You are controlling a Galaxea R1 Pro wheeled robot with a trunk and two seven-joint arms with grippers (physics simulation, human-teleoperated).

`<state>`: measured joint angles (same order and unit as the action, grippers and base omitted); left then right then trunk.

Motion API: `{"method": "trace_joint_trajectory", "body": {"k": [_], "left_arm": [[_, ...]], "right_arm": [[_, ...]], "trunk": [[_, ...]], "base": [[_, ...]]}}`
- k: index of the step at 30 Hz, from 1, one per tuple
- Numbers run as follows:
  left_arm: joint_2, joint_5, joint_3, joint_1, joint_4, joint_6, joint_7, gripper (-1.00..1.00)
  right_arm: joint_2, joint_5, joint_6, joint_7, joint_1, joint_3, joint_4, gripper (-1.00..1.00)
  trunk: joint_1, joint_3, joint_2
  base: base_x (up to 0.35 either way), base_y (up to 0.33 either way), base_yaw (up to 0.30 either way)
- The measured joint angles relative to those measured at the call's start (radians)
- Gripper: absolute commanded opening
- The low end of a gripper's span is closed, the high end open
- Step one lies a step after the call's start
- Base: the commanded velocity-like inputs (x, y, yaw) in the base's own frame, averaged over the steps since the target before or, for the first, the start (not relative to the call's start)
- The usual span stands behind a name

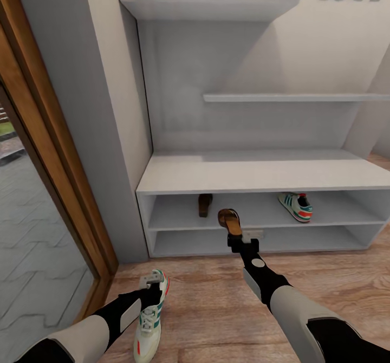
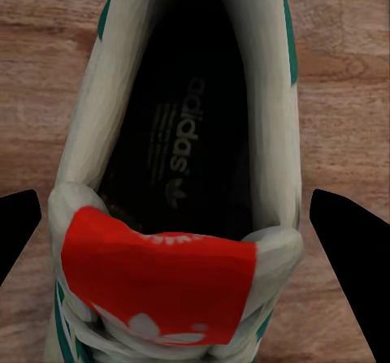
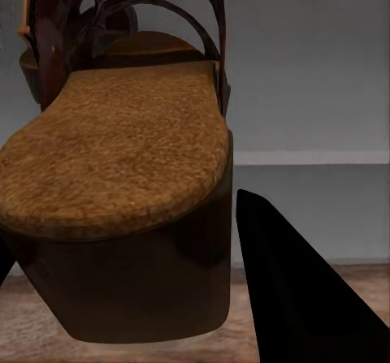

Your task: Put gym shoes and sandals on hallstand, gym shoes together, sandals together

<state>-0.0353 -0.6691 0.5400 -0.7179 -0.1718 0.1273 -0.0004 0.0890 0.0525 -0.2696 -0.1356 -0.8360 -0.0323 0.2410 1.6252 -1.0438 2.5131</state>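
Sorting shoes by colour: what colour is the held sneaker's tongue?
Red-orange tongue, clearest in the left wrist view.

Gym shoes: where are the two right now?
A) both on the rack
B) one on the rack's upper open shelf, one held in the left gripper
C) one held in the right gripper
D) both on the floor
B: one gym shoe sits on the hallstand shelf, the other gym shoe is held in the left gripper.

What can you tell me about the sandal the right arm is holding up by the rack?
The sandal is brown, with a grainy tan insole, a thick dark sole edge and dark curved straps at its far end. It looks like leather. The right gripper holds it off the floor, in front of the hallstand's upper open shelf, one dark finger alongside the sole. Its mate already sits on that shelf.
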Motion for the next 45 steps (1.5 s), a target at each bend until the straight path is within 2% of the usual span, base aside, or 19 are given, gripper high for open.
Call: {"method": "trace_joint_trajectory", "body": {"k": [21, 45], "left_arm": [[0.000, 0.000, 0.013, 0.000, 0.000, 0.000, -0.001, -1.00], [-0.001, 0.000, 0.017, 0.000, 0.000, 0.000, -0.002, -1.00]], "right_arm": [[-0.001, 0.000, 0.000, -0.001, 0.000, 0.000, 0.001, -1.00], [-0.001, 0.000, 0.000, -0.001, 0.000, 0.000, 0.001, -1.00]], "trunk": [[0.000, 0.000, 0.000], [0.000, 0.000, 0.000]], "base": [[0.033, 0.003, 0.000], [0.089, -0.007, 0.000]]}}
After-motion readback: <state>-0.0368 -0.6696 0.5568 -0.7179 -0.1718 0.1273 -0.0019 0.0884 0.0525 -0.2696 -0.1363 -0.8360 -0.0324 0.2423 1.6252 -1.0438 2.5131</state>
